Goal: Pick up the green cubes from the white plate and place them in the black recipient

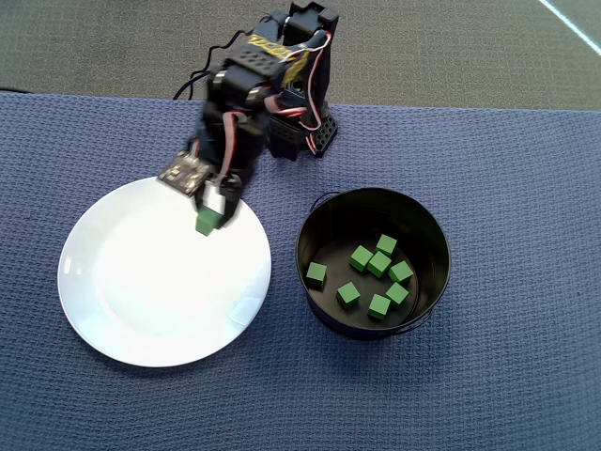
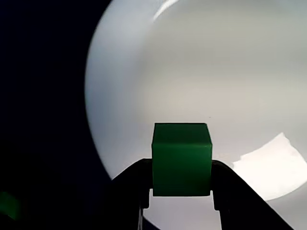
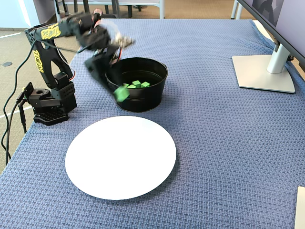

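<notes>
- We see the end effector (image 1: 210, 218) clenched on one green cube (image 1: 208, 223); in the wrist view the two dark fingers (image 2: 132, 184) press against the cube's opposite side faces, and the cube (image 2: 182, 159) sits square between them.
- We judge the held cube to be lifted clear of the white plate (image 1: 113, 310). In the fixed view it (image 3: 122, 92) hangs in the air above the worktop (image 3: 224, 143), in front of the tin's wall, and the wrist view shows only bare plate surface (image 2: 201, 72) beneath it.
- The relation the next move turns on: in the overhead view the black tin (image 1: 319, 211) lies to the right of the end effector and a little lower in the picture, well apart from it, with the plate's right rim between the two. We would carry the cube rightward over that rim and over the tin's near wall before letting go.
- A cube has no long axis to mind, so we expect no turning of the wrist to be needed; height matters more, since the tin's walls are tall.
- Only one arm is present, so the question of the nearer arm does not arise.
- Count of cubes: one in the end effector, eight in the tin (image 1: 379, 264) by the overhead view, none left on the plate that we can see. That makes nine in sight.
- One plate, one tin.
- In the fixed view the tin (image 3: 143, 102) shows only a few cubes over its rim; the rest are hidden by the wall.
</notes>
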`<state>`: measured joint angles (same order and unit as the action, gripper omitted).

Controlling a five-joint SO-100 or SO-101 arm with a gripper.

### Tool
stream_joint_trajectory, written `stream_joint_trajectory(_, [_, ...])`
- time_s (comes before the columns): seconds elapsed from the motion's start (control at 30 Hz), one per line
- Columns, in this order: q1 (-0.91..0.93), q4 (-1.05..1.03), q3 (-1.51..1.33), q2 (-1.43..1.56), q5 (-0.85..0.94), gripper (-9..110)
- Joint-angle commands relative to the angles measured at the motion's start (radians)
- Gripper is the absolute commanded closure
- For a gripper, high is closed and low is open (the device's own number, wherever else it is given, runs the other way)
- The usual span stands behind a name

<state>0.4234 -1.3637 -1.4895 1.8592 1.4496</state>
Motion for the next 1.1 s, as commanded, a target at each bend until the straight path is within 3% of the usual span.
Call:
stream_joint_trajectory(0.0, [-0.156,-0.060,0.169,0.048,-0.554,102])
stream_joint_trajectory(0.23, [-0.465,-0.160,0.321,-0.066,-1.273,102])
stream_joint_trajectory(0.43, [-0.690,-0.124,0.267,-0.235,-1.595,102])
stream_joint_trajectory(0.57, [-0.765,-0.044,0.202,-0.318,-1.689,102])
stream_joint_trajectory(0.77, [-0.825,0.057,0.094,-0.373,-1.692,101])
stream_joint_trajectory(0.87, [-0.862,0.052,0.069,-0.319,-1.611,73])
stream_joint_trajectory(0.9, [-0.864,0.049,0.067,-0.296,-1.603,68])
stream_joint_trajectory(1.07, [-0.808,-0.037,0.160,-0.160,-1.600,71])
